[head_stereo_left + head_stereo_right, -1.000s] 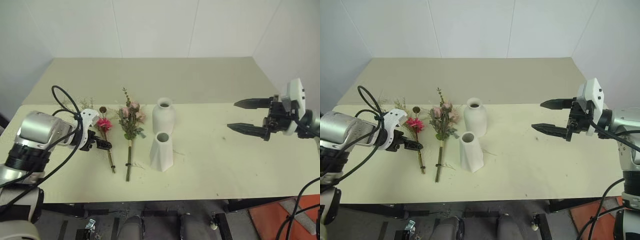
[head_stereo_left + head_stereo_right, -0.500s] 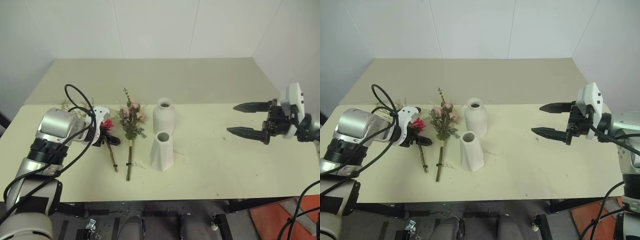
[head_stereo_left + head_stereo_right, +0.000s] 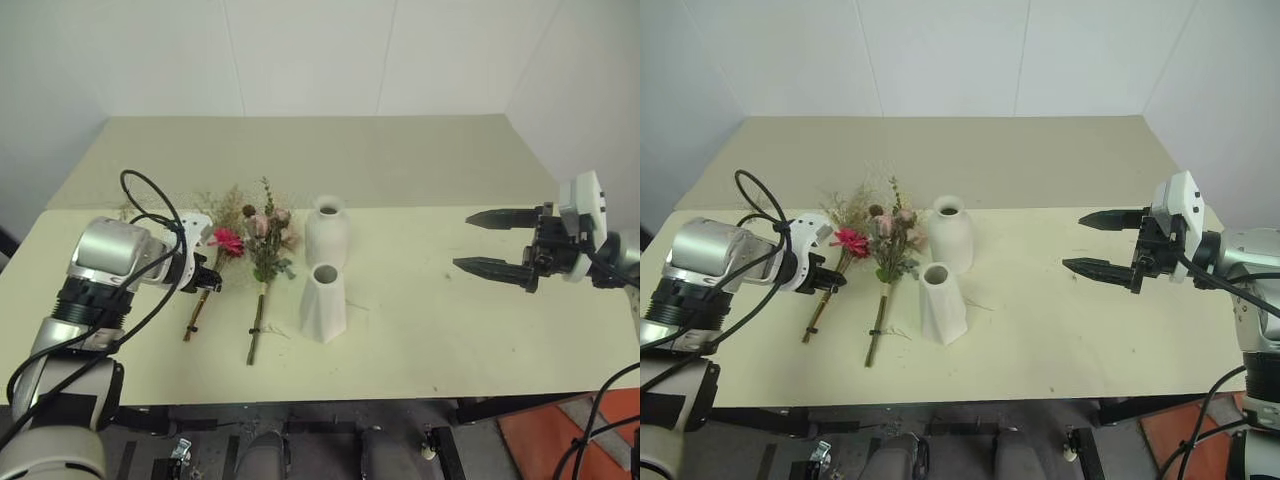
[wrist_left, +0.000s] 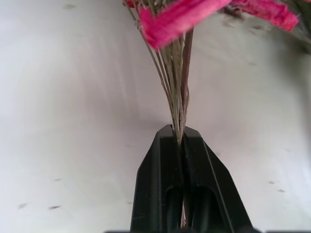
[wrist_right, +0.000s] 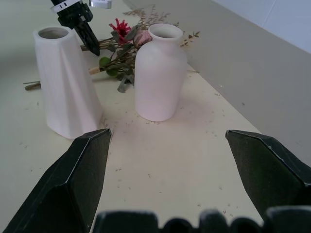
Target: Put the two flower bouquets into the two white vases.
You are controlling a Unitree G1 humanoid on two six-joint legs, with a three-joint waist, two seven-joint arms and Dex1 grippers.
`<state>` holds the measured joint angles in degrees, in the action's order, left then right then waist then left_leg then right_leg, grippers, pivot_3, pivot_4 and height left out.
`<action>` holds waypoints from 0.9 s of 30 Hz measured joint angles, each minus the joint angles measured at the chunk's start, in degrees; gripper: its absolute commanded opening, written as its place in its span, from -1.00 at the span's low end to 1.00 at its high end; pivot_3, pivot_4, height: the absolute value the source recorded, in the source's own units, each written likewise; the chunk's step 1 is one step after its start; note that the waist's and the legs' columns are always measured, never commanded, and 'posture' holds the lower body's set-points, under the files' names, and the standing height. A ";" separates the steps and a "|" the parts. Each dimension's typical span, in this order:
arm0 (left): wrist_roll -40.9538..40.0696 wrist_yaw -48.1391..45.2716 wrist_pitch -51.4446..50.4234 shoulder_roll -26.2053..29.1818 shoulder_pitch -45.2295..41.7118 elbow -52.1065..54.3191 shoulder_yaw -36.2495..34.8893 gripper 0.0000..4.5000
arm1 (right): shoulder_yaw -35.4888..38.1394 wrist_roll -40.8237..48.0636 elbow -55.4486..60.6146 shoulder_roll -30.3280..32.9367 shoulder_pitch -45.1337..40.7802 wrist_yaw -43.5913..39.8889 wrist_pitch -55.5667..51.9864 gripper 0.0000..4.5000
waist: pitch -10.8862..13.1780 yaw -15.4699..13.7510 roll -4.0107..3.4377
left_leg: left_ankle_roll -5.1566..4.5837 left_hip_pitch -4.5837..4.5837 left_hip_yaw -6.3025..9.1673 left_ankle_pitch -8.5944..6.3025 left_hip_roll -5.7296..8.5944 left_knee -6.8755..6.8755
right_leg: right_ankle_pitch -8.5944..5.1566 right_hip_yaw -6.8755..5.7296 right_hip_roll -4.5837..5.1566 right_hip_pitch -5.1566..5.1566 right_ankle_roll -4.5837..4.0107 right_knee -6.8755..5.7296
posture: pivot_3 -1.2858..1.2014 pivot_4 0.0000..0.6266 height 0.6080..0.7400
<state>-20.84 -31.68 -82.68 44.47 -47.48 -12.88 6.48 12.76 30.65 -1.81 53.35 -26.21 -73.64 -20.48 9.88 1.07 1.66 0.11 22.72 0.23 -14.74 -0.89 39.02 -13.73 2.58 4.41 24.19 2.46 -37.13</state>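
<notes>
Two bouquets, light and flimsy: daisy bouquet (image 3: 213, 262) clamped mid-stem in left hand (image 3: 207, 284), right hand (image 3: 492, 243) spread empty, rose bouquet (image 3: 265, 262) on counter (image 3: 450, 330).

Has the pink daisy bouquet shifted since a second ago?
Yes. The pink daisy bouquet, clamped in the left gripper, has swung: its head nearer the rounded vase, its stem end away.
</notes>
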 measured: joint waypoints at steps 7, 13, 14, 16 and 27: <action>3.48 8.74 0.04 0.82 3.19 2.39 -12.88 -0.99 | 0.49 0.02 0.02 0.00 0.55 0.12 0.00 1.00 | 0.00 -0.21 0.00 | 0.00 0.01 0.02 0.00 0.00 0.02 | 0.01 -0.01 0.01 -0.01 0.01 -0.01 | 0.03 -0.52 1.00; 4.26 12.46 13.82 -2.74 6.20 7.52 -24.67 -0.99 | 0.46 -0.01 -0.09 -0.56 0.25 0.14 0.00 1.00 | 0.00 -0.44 0.02 | 0.03 0.09 0.03 0.01 -0.01 0.02 | 0.03 -0.05 0.05 0.03 0.01 0.02 | 0.03 -0.52 1.00; 2.18 10.08 15.20 -2.73 6.14 8.56 -25.86 -0.99 | 0.33 -0.01 -0.14 -0.66 0.07 0.12 0.00 1.00 | 0.00 -0.50 0.03 | 0.03 0.10 0.03 0.01 0.00 0.03 | 0.03 -0.06 0.06 0.03 0.01 0.02 | 0.03 -0.52 1.00; -1.36 5.26 17.69 -2.71 5.76 11.41 -26.45 -0.99 | 0.30 -0.02 -0.42 -0.69 -0.12 0.13 0.00 1.00 | 0.00 -0.65 0.03 | 0.03 0.11 0.03 0.01 0.01 0.02 | 0.03 -0.08 0.08 0.01 0.02 0.03 | 0.03 -0.52 1.00; -13.09 -10.66 33.65 -8.26 -5.97 10.88 -25.72 -0.99 | 1.46 0.11 0.32 -0.73 1.28 1.36 -0.04 1.00 | 0.00 -0.40 0.03 | 0.02 0.10 0.00 0.01 0.02 0.07 | 0.04 -0.06 0.05 -0.01 0.03 0.03 | 0.03 -0.52 1.00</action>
<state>-33.93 -42.35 -49.03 36.21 -53.45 -2.00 -19.24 14.22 30.76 -1.49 52.62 -24.94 -72.27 -20.52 9.88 0.67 1.69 0.13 22.82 0.24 -14.73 -0.87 39.09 -13.68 2.52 4.46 24.18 2.49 -37.10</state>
